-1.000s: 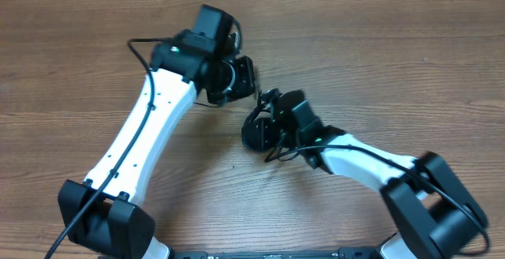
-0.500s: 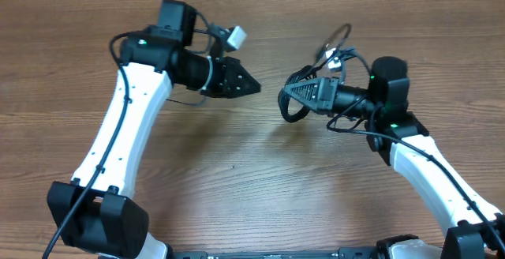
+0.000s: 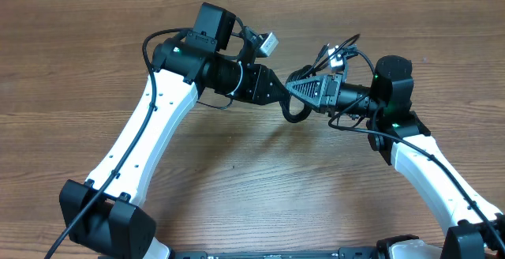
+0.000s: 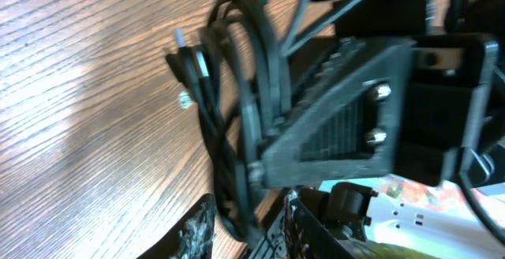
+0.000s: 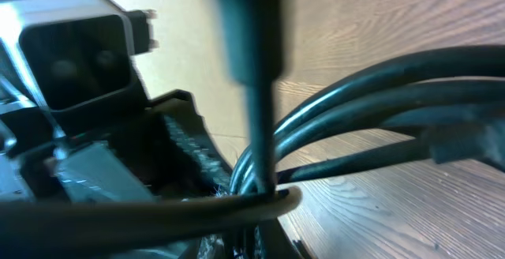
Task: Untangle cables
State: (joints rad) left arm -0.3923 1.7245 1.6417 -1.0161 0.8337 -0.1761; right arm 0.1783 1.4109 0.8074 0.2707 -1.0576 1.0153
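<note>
Overhead, my right pincer point(image 3: 290, 91) clenches the cables point(image 3: 291, 112), looped at its tip. Left wrist alone shows my left pincer point(image 4: 245, 227) parted around them.

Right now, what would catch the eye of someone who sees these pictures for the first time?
The two arms meet nose to nose above the wooden table, a little behind its middle. The right end effector pinches a looped bundle of black cables, and the left end effector faces it, its fingers apart around part of the bundle.

Nothing legible here — no words, labels, brands or numbers can be read.
</note>
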